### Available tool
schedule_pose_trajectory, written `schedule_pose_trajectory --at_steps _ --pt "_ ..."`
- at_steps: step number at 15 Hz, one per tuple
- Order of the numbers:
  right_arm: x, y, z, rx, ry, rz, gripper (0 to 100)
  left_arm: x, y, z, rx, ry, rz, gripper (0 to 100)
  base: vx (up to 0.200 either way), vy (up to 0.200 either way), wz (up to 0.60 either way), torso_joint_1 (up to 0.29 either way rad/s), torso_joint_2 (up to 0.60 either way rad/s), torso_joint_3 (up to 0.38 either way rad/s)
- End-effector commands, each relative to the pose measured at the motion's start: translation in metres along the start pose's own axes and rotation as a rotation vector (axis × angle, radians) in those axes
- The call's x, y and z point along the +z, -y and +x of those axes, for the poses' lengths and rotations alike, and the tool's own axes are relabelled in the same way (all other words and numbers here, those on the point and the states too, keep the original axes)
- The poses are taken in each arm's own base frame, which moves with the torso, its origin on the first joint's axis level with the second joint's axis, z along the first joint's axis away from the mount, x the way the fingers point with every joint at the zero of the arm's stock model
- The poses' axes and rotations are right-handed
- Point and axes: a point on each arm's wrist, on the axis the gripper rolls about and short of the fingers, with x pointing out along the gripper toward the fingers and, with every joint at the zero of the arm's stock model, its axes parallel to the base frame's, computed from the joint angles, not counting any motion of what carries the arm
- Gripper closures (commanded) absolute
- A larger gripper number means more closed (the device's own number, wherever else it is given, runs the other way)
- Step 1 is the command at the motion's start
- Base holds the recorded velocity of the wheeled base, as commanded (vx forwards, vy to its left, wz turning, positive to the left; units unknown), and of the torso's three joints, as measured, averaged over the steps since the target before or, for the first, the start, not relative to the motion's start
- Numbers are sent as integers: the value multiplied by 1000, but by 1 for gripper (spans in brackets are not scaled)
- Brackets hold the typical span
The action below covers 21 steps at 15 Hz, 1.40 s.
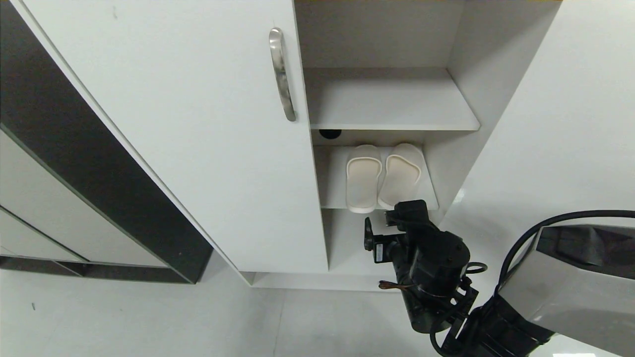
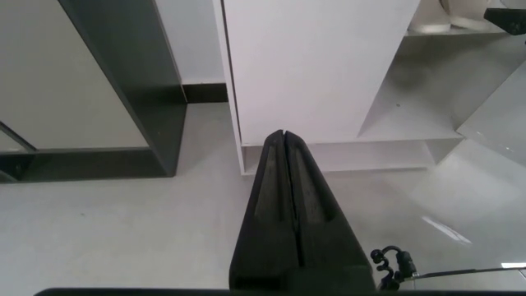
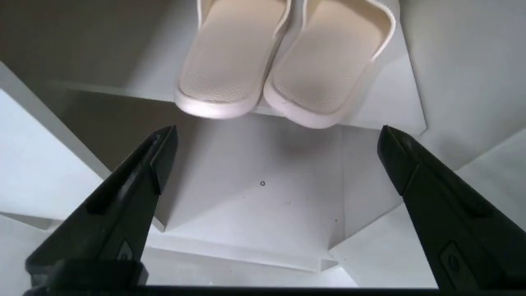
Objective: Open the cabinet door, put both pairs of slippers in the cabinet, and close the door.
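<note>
Standing behind the robot, I see the cabinet (image 1: pixel 392 104) with its right door (image 1: pixel 570 124) swung open at about 2 o'clock from the arm. The left door (image 1: pixel 198 124) is shut, and its metal handle (image 1: pixel 282 74) sits at 10 o'clock from the shoes. One pair of cream slippers (image 1: pixel 384 176) lies side by side on the middle shelf, toes inward, with the heels poking slightly over the front edge.

The right claw (image 1: pixel 392 220) hangs just before that shelf with the pair at its 12 o'clock. Its jaws are spread wide with nothing between them. From its own camera, the right claw (image 3: pixel 278 140) frames the bottom compartment below the heels. The left claw (image 2: pixel 283 144) is low, well to the 9 o'clock side, and is pressed closed on nothing.

The slippers look like moulded foam, which I judge to be light, soft and springy, with a matte, dimpled sole that should not slip. I would pinch the two touching inner edges together near the heels, gently, since a hard squeeze would buckle them. The task names two pairs, so I judge it about half done.
</note>
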Motion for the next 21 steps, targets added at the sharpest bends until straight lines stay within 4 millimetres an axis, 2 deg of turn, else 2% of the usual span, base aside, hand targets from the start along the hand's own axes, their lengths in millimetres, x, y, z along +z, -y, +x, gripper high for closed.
schedule_pose_trajectory --at_steps 1,11,14,17,21 --pt "-1 0 0 -1 -2 -2 0 0 0 0 -1 -1 0 100 0 0 0 7 2 149" --pt "-2 1 -1 0 -7 -7 0 0 0 0 -1 -1 1 100 0 0 0 2 2 197" --pt "4 18 -23 165 -31 -37 0 0 0 0 -1 -1 3 100 0 0 0 1 2 207" --pt "7 28 -37 262 -44 -50 0 0 0 0 -1 -1 4 100 0 0 0 0 5 58" --pt "3 30 -42 297 -60 -82 0 0 0 0 -1 -1 1 100 0 0 0 0 0 0"
